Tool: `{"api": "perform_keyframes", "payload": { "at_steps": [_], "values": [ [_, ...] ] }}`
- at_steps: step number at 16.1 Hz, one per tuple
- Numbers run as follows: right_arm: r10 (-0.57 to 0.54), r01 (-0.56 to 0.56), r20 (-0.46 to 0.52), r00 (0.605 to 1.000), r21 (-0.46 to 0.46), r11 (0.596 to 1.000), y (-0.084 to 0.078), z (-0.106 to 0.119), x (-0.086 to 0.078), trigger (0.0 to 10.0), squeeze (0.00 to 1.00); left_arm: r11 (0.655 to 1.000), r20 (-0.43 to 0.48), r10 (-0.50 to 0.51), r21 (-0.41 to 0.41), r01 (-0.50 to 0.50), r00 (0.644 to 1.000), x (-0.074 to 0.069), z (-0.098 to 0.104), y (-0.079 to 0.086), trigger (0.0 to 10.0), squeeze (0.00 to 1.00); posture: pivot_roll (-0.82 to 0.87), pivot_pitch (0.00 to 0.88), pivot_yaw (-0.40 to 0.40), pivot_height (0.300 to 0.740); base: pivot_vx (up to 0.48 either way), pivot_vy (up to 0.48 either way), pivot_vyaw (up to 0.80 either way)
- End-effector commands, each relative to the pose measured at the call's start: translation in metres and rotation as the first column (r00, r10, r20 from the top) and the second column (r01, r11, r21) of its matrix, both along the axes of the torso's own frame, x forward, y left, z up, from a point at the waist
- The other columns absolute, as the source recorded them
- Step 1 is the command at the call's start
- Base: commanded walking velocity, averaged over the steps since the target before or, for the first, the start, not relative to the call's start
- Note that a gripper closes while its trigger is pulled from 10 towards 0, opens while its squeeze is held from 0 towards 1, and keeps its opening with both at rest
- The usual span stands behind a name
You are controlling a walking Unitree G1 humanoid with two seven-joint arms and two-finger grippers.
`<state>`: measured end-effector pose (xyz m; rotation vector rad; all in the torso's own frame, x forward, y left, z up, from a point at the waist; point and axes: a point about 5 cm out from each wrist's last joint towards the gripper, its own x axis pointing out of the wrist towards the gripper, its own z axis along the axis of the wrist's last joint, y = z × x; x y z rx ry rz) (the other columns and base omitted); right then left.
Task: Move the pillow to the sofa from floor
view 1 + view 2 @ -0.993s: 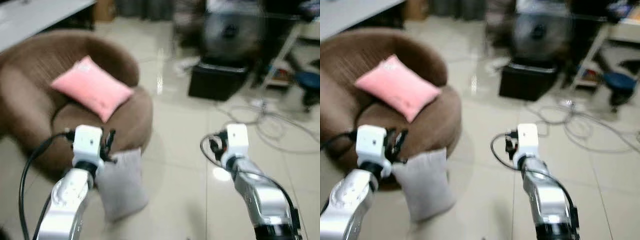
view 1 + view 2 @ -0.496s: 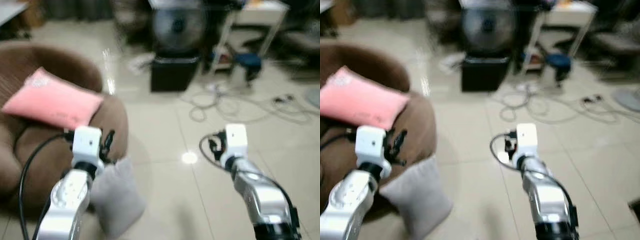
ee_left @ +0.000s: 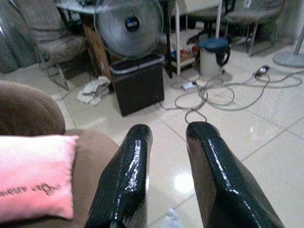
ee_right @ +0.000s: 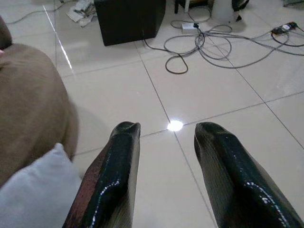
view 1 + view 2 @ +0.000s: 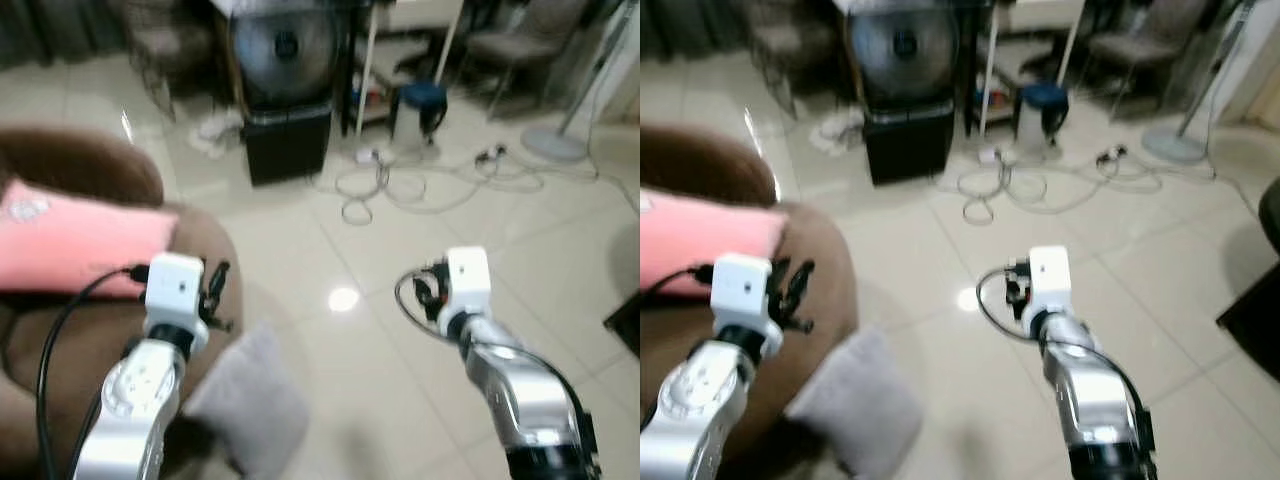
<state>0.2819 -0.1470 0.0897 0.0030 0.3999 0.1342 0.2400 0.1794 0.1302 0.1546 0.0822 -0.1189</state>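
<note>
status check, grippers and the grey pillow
Left gripper and right gripper open, empty. Grey pillow on floor against brown sofa. Cables far ahead.

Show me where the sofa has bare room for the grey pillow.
The brown sofa seat is bare in front of the pink pillow, on the side nearest the grey pillow. The back of the seat is crowded by the pink pillow.

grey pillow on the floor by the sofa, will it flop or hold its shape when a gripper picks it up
The grey pillow looks soft and plump, so it will probably sag around the pinch. It seems light for its bulk, likely an easy lift. It leans against the brown sofa on glossy tile, so a push may slide it rather than tip it.
</note>
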Motion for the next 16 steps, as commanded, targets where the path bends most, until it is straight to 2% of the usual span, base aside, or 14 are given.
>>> {"api": "perform_keyframes", "payload": {
  "at_steps": [1,5,6,8,12,13,16],
  "values": [
    [0.024,-0.024,0.023,0.999,0.010,1.000,0.0071,0.0053,0.0017,10.0,0.00,1.000,-0.002,0.020,0.020,-0.020,1.000,-0.0014,0.0009,0.0064,10.0,0.00,0.11,0.000,-0.015,0.740,0.000,0.480,0.00],
    [0.029,-0.029,0.023,0.999,0.009,1.000,0.0074,0.0047,0.0012,10.0,0.00,1.000,-0.003,0.019,0.021,-0.019,1.000,-0.0021,0.0003,0.0066,10.0,0.00,0.11,0.000,-0.014,0.740,0.000,0.480,0.00],
    [0.029,-0.029,0.023,0.999,0.008,1.000,0.0074,0.0046,0.0011,10.0,0.00,0.999,0.010,0.013,0.035,-0.013,1.000,-0.0019,0.0015,0.0063,10.0,0.00,0.11,0.000,-0.014,0.740,0.000,0.000,0.00],
    [0.030,-0.031,0.025,0.999,0.008,1.000,0.0074,0.0044,0.0009,10.0,0.00,0.998,0.023,-0.006,0.067,0.004,1.000,-0.0015,0.0035,0.0050,10.0,0.00,0.11,0.000,-0.011,0.740,0.000,-0.480,0.00],
    [0.029,-0.030,0.027,0.999,0.008,1.000,0.0076,0.0041,0.0003,10.0,0.00,0.998,0.022,-0.005,0.063,0.004,1.000,-0.0019,0.0031,0.0050,10.0,0.00,0.11,0.000,-0.011,0.740,0.000,-0.480,0.00],
    [0.031,-0.031,0.030,0.999,0.008,0.999,0.0075,0.0046,0.0003,10.0,0.00,0.999,0.032,-0.005,0.039,0.003,0.999,-0.0021,0.0034,0.0044,10.0,0.00,0.11,0.000,-0.011,0.740,0.000,0.000,0.00],
    [0.039,-0.040,0.037,0.999,0.008,0.999,0.0086,0.0056,0.0005,10.0,0.00,0.999,0.034,-0.002,0.045,0.000,0.999,-0.0031,0.0028,0.0052,10.0,0.00,0.11,0.000,-0.012,0.740,0.000,0.000,0.00]
  ]
}}
